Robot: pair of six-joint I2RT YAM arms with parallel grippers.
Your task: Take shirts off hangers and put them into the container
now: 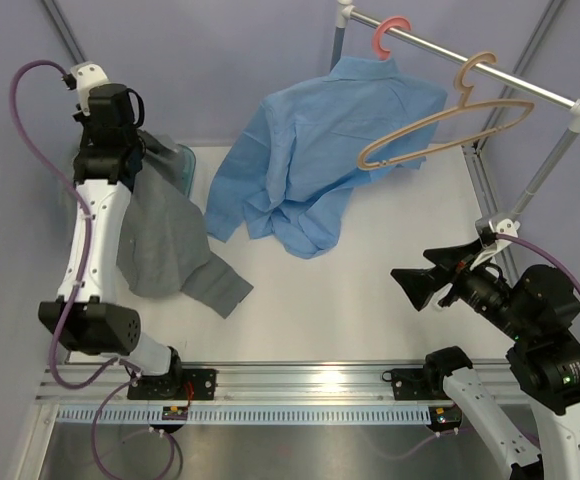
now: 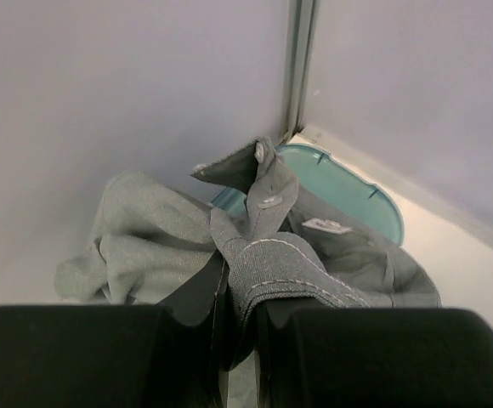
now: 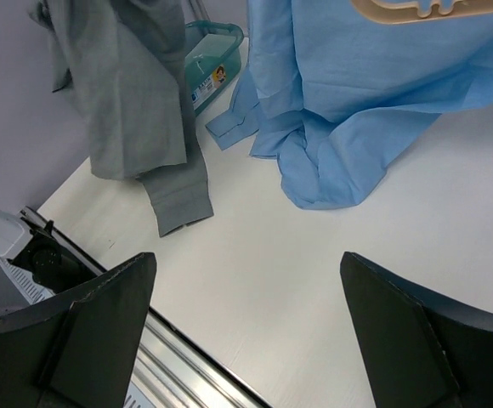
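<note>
Grey shirt (image 1: 160,240), soft woven cloth, pinched in the narrow left gripper (image 2: 238,340), drapes over the rounded translucent teal tub (image 2: 348,189); right gripper (image 3: 246,259) gapes wide above the table (image 1: 370,300). Behind, crumpled light blue shirt (image 1: 310,150) hangs on the coral hanger (image 1: 390,35), thin tan hanger (image 1: 450,125) beside it

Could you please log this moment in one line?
left claw shut on grey shirt; right claw open; blue shirt on pink hanger; tan hanger bare

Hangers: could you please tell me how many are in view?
2. The pink hanger is on the rail, carrying the blue shirt; the tan hanger hangs bare on the rail further right. Cloth could hide another, but none shows.
</note>
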